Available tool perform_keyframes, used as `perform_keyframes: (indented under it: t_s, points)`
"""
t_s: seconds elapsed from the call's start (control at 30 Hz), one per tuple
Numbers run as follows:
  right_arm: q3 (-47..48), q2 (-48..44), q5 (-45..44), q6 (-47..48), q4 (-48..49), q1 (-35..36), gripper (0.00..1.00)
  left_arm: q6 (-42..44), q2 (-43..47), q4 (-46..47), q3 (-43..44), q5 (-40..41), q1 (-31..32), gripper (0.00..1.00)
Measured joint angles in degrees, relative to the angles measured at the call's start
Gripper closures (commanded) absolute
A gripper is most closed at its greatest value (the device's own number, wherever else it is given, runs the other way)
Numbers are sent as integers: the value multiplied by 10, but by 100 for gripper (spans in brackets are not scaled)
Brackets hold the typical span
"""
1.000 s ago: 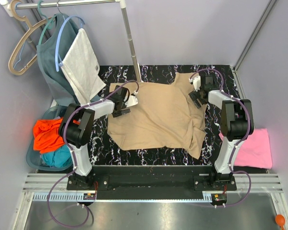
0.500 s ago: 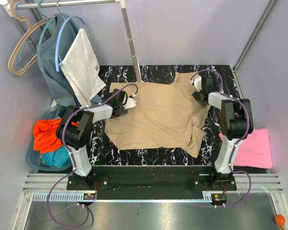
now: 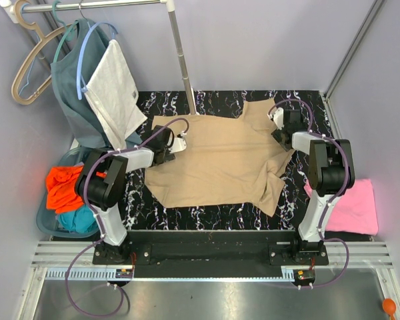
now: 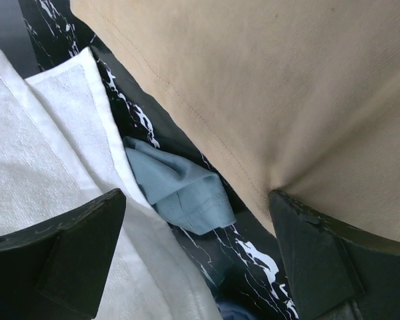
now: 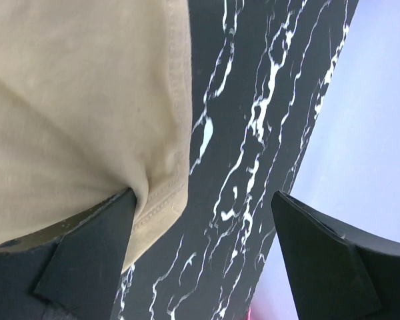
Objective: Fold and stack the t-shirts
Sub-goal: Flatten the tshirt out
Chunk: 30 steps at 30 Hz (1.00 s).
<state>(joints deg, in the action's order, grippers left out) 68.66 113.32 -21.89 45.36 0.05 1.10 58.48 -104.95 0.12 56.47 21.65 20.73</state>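
Top view, 12 o'clock away from the arm bases.

- Black white-veined marble-look table [image 3: 213,103] filled the middle of the view.
- Tan t-shirt of soft plain cloth [image 3: 220,163] lay spread flat across the centre of the table. Its neck was toward 3 o'clock and a folded-over flap hung toward 5 o'clock.
- Grey-teal hanging garment [image 3: 70,87] and white towelling cloth [image 3: 117,87] hung on hangers from a metal rail [image 3: 93,5] at 10–11 o'clock.
- Blue-grey round basket [image 3: 43,223] sat off the table at 8 o'clock. It held a crumpled bright orange t-shirt [image 3: 63,187], with a teal t-shirt [image 3: 77,220] bunched just below it.
- Pink t-shirt [image 3: 357,207] lay folded flat off the table at 4 o'clock, beside the right arm.
- Left gripper [image 3: 170,143] was at the tan shirt's 9 o'clock edge. In the wrist view the left gripper [image 4: 197,200] was spread wide and clamped nothing. The tan hem lay against one finger, with white towelling [image 4: 47,153] and a blue-grey scrap [image 4: 180,193] beneath.
- Right gripper [image 3: 280,130] was at the shirt's 2 o'clock corner. In its wrist view the right gripper [image 5: 201,199] was likewise parted, and the tan hem lay under one finger only — nothing was pinched.
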Motion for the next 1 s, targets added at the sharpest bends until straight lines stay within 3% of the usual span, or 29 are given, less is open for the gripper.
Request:
perform_keyframes:
  t_s: [0.53,0.73,1.0]
  points:
    - [-99,-94,2,-11,-44,-2,6,-31,67,-74,-50,-2,30,3]
    - [-73,-93,4,-24,-73,-4,6,-44,67,-131,-18,-7,30,2]
    - [30,-84,8,-49,-96,-5,5,-52,64,-156,84,-9,29,1]
